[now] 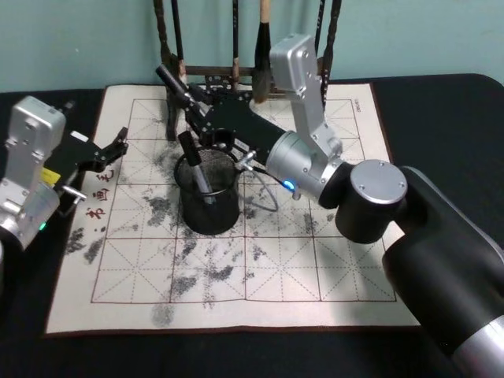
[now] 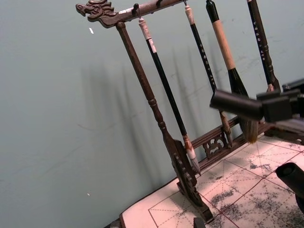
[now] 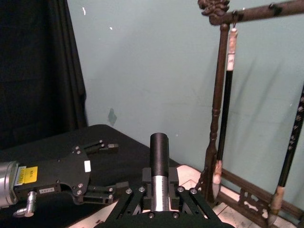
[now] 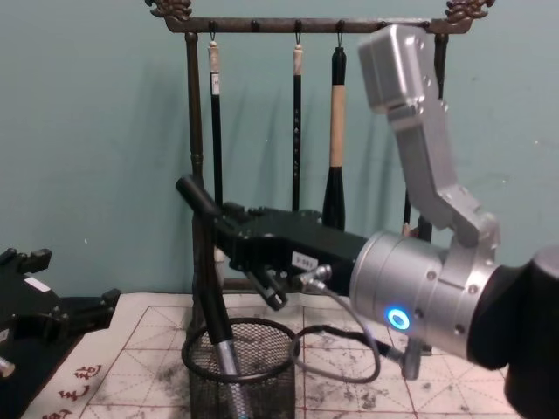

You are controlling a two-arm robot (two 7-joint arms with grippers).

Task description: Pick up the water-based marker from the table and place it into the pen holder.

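My right gripper [image 1: 191,110] reaches in from the right and is shut on the water-based marker [image 1: 168,80], whose black cap points up and to the left. It hangs just above the far rim of the black mesh pen holder [image 1: 211,219]. The right wrist view shows the marker [image 3: 159,152] held between the fingers. From the chest, the marker [image 4: 194,196] tilts above the pen holder [image 4: 262,325]. Another black-capped, silver-bodied marker [image 1: 191,153] leans inside the holder. My left gripper [image 1: 106,153] is parked at the table's left, open and holding nothing.
A dark wooden rack of hanging calligraphy brushes [image 1: 228,75] stands right behind the holder, close to my right gripper. The holder sits on an ink-stained gridded mat [image 1: 315,260] over a black cloth. A thin cable [image 1: 272,197] loops beside the holder.
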